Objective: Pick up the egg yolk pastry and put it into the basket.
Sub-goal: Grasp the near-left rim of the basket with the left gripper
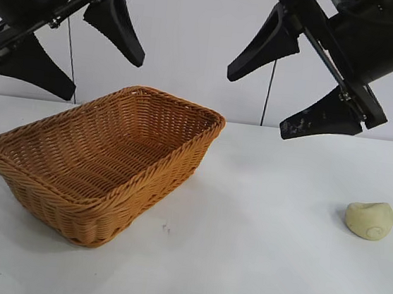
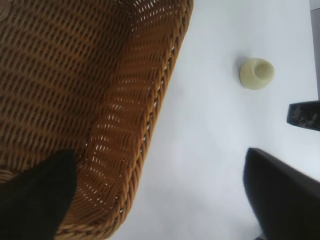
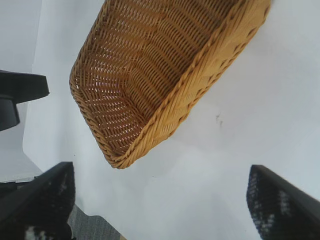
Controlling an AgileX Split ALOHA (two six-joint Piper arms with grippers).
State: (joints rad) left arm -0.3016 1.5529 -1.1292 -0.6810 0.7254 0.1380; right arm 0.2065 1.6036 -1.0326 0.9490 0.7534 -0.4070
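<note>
2 grippers are hanging high above the worktop [image 1: 254, 267], both sets of jaws spread wide and holding nothing. The egg yolk pastry [image 1: 370, 220] is lying on the worktop well apart from the basket [image 1: 102, 161], below and a little outside the right gripper [image 1: 286, 79]. That arm is probably the better one for the pick: lowering straight over the pastry (seemingly tipped on its side), closing gently across its rounded edge. The left gripper [image 1: 77, 45] is moving over the basket.
</note>
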